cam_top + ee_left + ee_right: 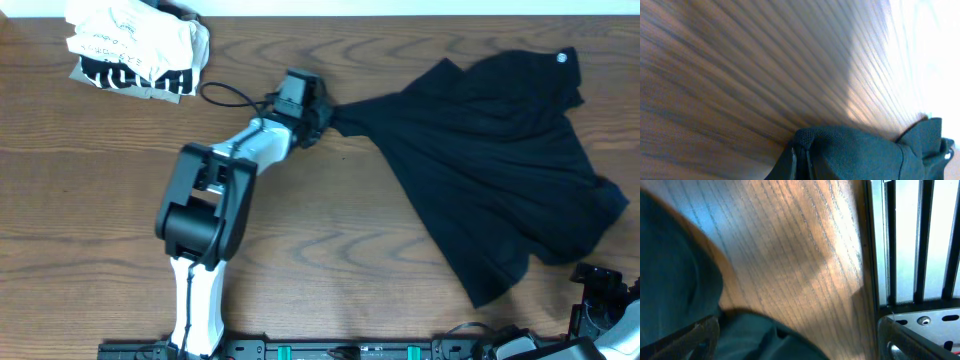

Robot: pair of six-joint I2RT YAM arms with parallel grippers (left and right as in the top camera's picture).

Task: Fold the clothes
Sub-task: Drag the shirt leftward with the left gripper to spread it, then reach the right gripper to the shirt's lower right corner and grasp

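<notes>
So the left pincer (325,118) is clamped tight on a bunched corner of the black shirt (500,160), which fans out across the right half of the desk (400,270). Right pincer (600,290) sits wide apart at the near right corner, just beside the hem, holding nothing. A white bundle (135,50) lies far left.

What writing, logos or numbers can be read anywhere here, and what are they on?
White folded cloth bundle at the table's far left corner: black lettering, too small and creased to read.
Large plain black short-sleeved shirt: a tiny white logo mark near its far edge, too small to read.
Wooden table and both wrist views: no text.
</notes>
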